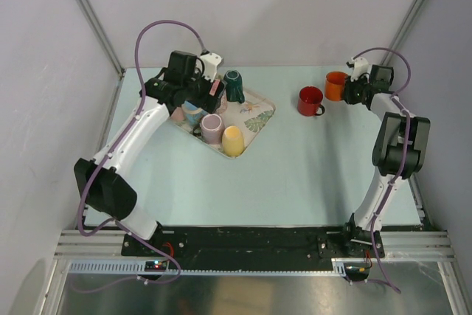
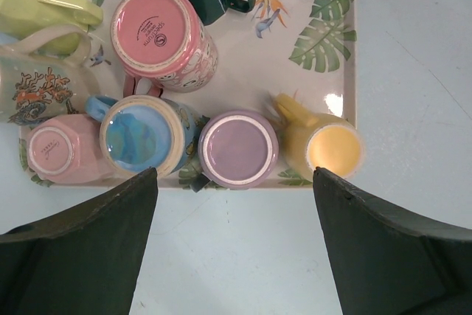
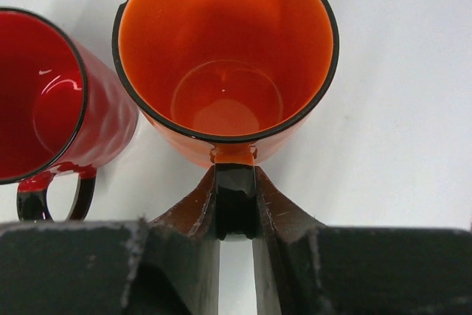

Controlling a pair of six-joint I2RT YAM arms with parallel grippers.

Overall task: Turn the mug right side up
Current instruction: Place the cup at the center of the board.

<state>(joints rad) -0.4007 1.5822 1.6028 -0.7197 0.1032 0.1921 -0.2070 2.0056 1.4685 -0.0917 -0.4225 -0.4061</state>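
- The glossy orange ceramic mug [image 3: 225,57] is held mouth-up just above the pale table [image 3: 413,71], at its far right. It is just beside an upright red glazed mug [image 3: 44,94], so the turning looks done.
- The right gripper [image 3: 236,182] is clamped on the orange mug's handle from the right side, probably lowering it before letting go.
- The left gripper [image 2: 234,181], jaws wide apart, hovers over a leaf-patterned tray [image 2: 352,71] of upside-down mugs [image 2: 237,149], well apart from the orange mug.

Top camera overlooks the whole table [image 1: 295,175] from above its near edge, sharing the far-left tray [image 2: 349,71] with the close, downward left wrist view and the far-right orange mug [image 3: 221,42] with the closer right wrist view
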